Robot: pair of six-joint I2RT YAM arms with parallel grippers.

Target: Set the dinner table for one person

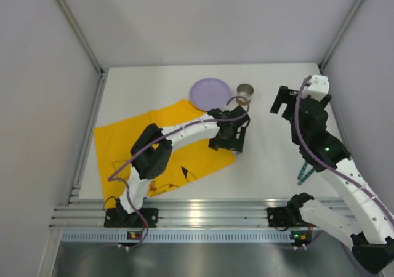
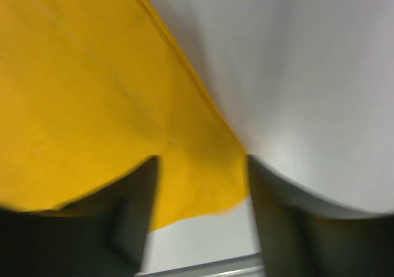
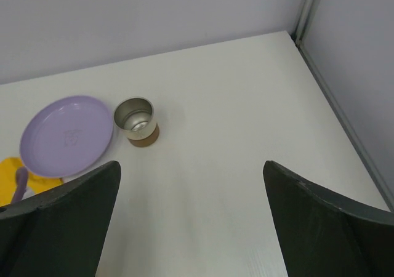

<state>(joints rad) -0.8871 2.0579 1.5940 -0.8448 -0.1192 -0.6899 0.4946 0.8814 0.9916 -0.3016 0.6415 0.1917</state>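
The dinner table [image 1: 271,148] is a plain white top. A yellow cloth mat [image 1: 141,144] lies on its left half. My left gripper [image 1: 229,143] hangs over the mat's right corner. In the left wrist view that corner [image 2: 197,178] lies between the two dark fingers [image 2: 138,209] of the left gripper [image 2: 202,163], which stand apart and are open. A lilac plate [image 1: 210,92] and a small metal cup [image 1: 245,92] sit behind the mat. My right gripper [image 1: 280,101] is right of the cup, wide open [image 3: 191,166] over bare table [image 3: 215,184], with the plate [image 3: 66,135] and cup [image 3: 136,122] ahead of it.
A bluish utensil [image 1: 303,172] lies by the right arm near the front edge. White panels wall the table on three sides, with a corner post [image 3: 305,9] at the back right. An aluminium rail [image 1: 197,218] runs along the near edge.
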